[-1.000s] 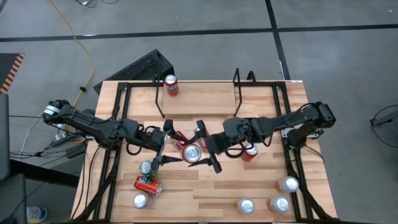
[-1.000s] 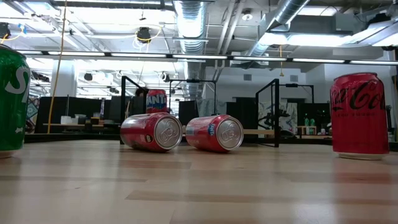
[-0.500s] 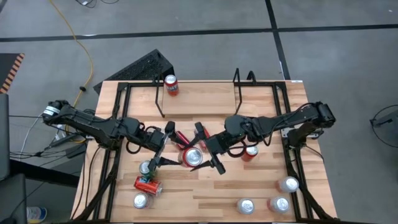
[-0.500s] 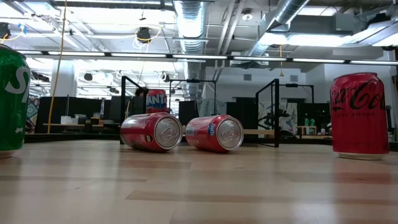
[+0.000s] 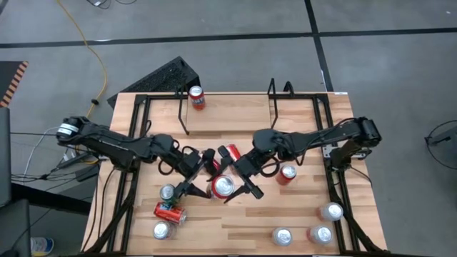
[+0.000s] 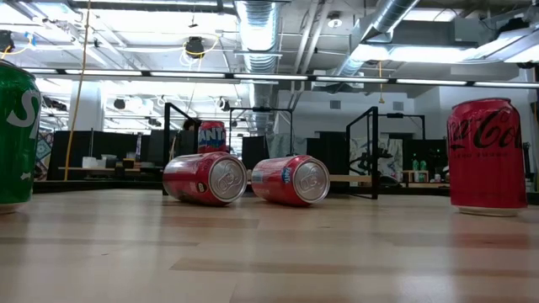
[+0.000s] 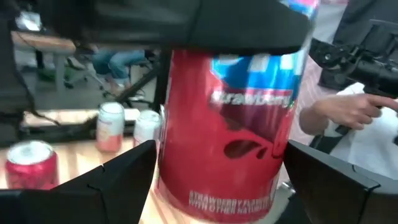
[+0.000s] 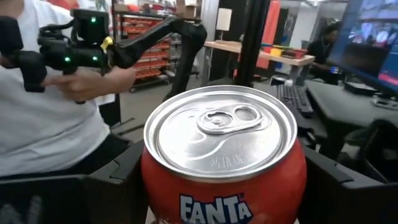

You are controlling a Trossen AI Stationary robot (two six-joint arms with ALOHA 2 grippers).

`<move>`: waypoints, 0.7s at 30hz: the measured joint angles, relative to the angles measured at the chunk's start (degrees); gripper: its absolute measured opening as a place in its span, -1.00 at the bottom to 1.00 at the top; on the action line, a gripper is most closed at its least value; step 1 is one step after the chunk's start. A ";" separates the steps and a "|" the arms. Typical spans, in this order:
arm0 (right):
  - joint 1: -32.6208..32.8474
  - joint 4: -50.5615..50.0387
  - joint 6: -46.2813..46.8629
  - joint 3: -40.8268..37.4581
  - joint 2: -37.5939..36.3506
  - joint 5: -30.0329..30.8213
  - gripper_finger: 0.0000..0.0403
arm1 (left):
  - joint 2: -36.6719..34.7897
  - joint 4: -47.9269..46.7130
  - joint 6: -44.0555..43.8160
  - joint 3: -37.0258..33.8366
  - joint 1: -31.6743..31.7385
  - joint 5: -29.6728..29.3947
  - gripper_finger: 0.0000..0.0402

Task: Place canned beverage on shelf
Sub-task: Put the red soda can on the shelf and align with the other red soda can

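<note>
A red strawberry Fanta can point(image 5: 223, 185) hangs over the middle of the table, with my right gripper point(image 5: 237, 175) shut on it. In the right wrist view the can's silver top point(image 8: 224, 127) faces the camera. My left gripper point(image 5: 203, 175) is open and level. Its fingers point(image 7: 118, 180) stand on either side of the can's lower half point(image 7: 227, 162); whether they touch it I cannot tell. The shelf point(image 5: 187, 118), thin black rods with two upright loops, stands at the table's far side. One red can point(image 5: 196, 98) stands upright on it. My right gripper pinches the can's side wall point(image 8: 155, 186) between its two fingers point(image 8: 112, 186), just below the top rim. The fingers come level from the table's right side. The can stands roughly upright, top up, clear of the table.
A green can point(image 5: 167, 192), a lying red can point(image 5: 170, 212) and another upright can point(image 5: 162, 230) sit near left. Several cans point(image 5: 320, 234) stand near right, one point(image 5: 288, 173) beside the right arm. A person's hand point(image 8: 93, 78) shows beyond the table.
My left gripper has gone toward the near edge, up to the held can, rolling as it went, and its fingers now flank the can. My right gripper has turned a little, and the can has swung slightly toward the near edge.
</note>
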 joint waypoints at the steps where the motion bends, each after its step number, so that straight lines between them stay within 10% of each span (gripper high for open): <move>1: -0.09 -0.32 0.00 0.00 0.04 -1.27 0.40 | 0.12 -0.02 -0.26 0.00 0.13 1.31 0.65; 13: -0.38 -1.87 -0.21 0.00 0.02 -4.93 0.40 | 0.85 0.91 -2.55 0.00 0.80 5.14 0.65; 21: -0.51 -0.73 7.77 -0.17 0.00 5.77 0.40 | 0.26 -6.88 10.14 0.00 -1.63 -10.82 0.65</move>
